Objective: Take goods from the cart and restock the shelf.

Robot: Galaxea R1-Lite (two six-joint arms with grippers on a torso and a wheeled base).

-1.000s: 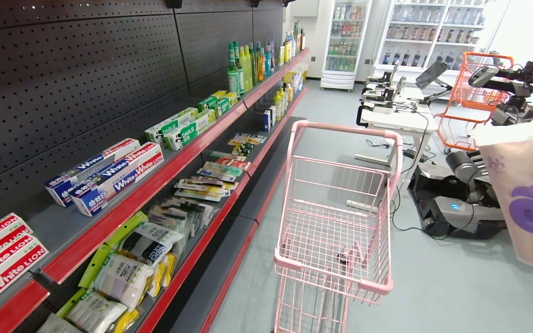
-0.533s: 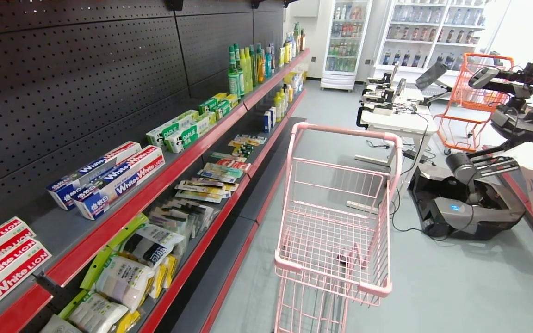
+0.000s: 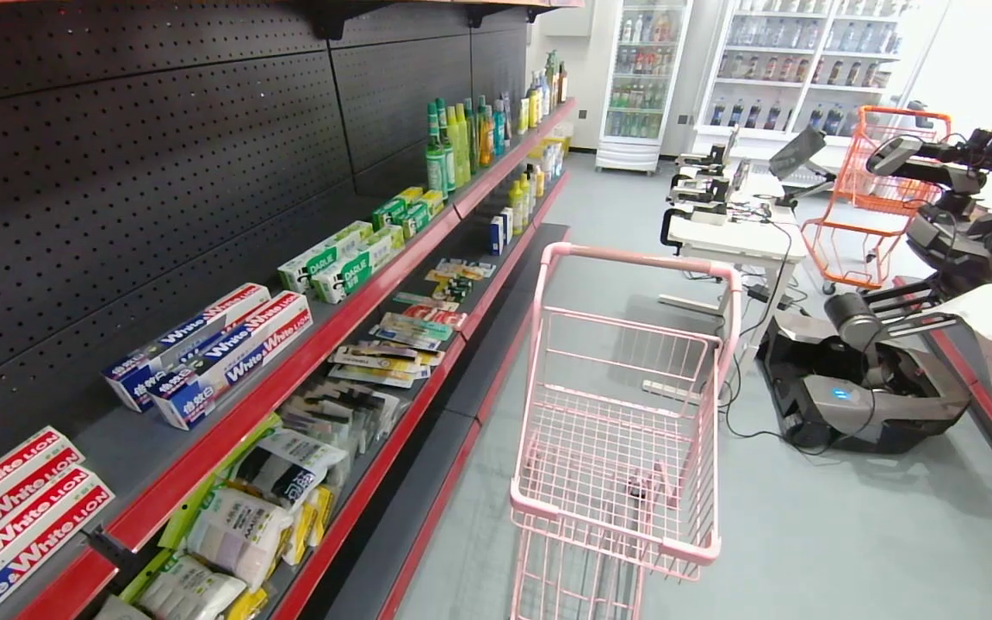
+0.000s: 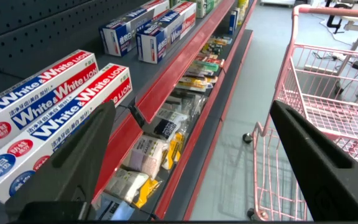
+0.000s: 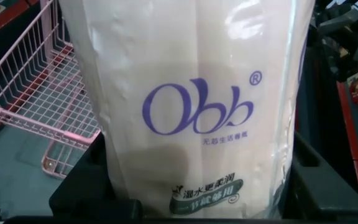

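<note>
Orange cart (image 3: 871, 194): far back on the right, beyond the white desk.
White desk (image 3: 741, 237): mid-room, screens and dark gear on top — a black cable (image 3: 730, 405) trails from it to the floor.
Drinks fridge (image 3: 638, 82): glass-fronted, against the back wall.
White racks (image 3: 806, 60): rows of bottles, just beside the fridge.
Dark grey machine (image 3: 858, 392): low on the grey floor (image 3: 849, 534), near the desk.

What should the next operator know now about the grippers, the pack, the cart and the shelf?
Left gripper: open, by the shelf, near toothpaste boxes.
Right gripper: shut on the pack, right of the cart.
Done: pack is out of the cart.
Left: set it on the shelf.
</note>
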